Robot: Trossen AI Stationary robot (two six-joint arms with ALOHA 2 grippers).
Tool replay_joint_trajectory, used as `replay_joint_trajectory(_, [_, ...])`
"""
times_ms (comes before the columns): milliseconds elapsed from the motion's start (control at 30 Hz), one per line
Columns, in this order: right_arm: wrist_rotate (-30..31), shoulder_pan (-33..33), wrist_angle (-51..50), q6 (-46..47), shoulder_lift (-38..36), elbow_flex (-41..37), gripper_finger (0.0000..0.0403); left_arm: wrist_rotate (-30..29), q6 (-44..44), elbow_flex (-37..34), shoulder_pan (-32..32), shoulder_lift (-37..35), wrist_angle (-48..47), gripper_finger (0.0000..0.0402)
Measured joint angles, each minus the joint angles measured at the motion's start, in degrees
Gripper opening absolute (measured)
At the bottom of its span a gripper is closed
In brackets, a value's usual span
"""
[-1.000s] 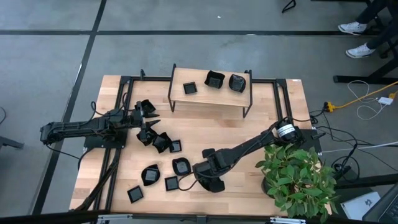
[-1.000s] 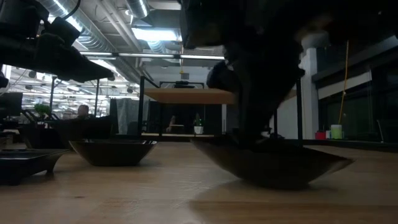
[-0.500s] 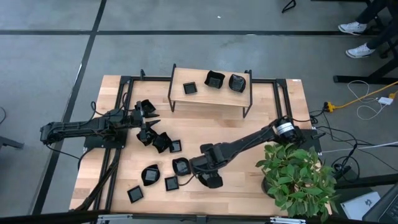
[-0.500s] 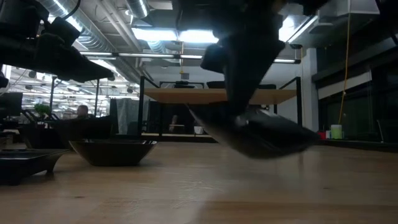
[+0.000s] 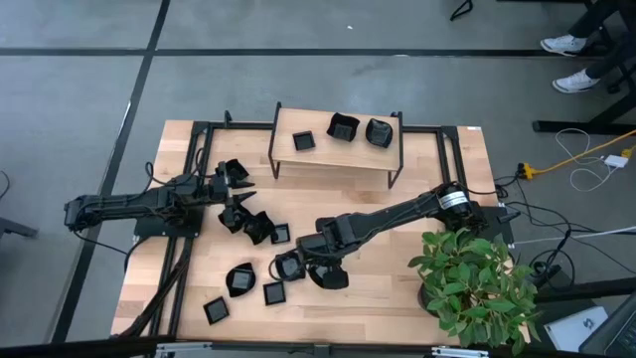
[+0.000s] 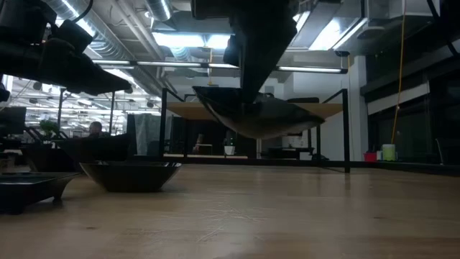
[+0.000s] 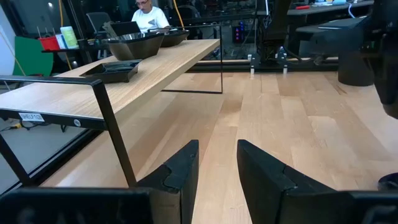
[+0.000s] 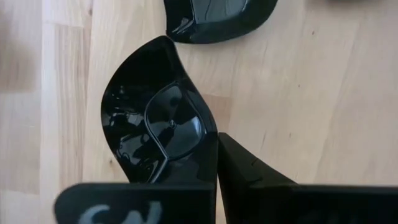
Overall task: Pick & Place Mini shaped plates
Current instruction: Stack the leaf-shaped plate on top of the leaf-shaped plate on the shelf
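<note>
Mini shaped plates, small glossy black dishes, lie on the wooden table [image 5: 397, 239] left of centre, among them one [image 5: 239, 279] near the front and one [image 5: 288, 266] beside my right gripper [image 5: 323, 262]. Three more stand on the raised shelf [image 5: 333, 157]. My right gripper is shut on a wavy-edged plate [image 8: 155, 124], which hangs above the table in the low view [image 6: 255, 116]. My left gripper [image 5: 238, 184] waits open at the table's left, its fingers [image 7: 180, 168] apart with nothing between them. My right gripper pinches the wavy-edged plate's rim [image 8: 208, 142] between its two fingers, one on the inner side and one [image 8: 249, 171] outside. The fingers come from above, pointing steeply down. The plate is lifted clear of the table, hollow side up and tilted, its right end lower in the low view.
The metal-framed shelf stands at the far middle. A potted plant [image 5: 477, 288] fills the near right corner. A cluster of plates [image 5: 253, 224] lies by my left gripper. In the low view two plates [image 6: 131, 175] [image 6: 29, 188] sit on the table at left.
My right gripper has risen and gone toward the table's left and far side, staying shut. The wavy-edged plate, which sat tilted at the table top, is now lifted clear and still hangs tilted.
</note>
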Motion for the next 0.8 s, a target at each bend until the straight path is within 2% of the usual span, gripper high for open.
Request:
replay_joint_trajectory(533, [0.0,-0.7,-1.2,-1.7,-0.4,3.3,0.0002,0.0,0.0,0.0,0.0,0.0,0.0,0.0104])
replay_joint_trajectory(800, [0.0,-0.7,-4.7,-3.4,-4.3,3.3,0.0002,0.0,0.0,0.0,0.0,0.0,0.0,0.0104])
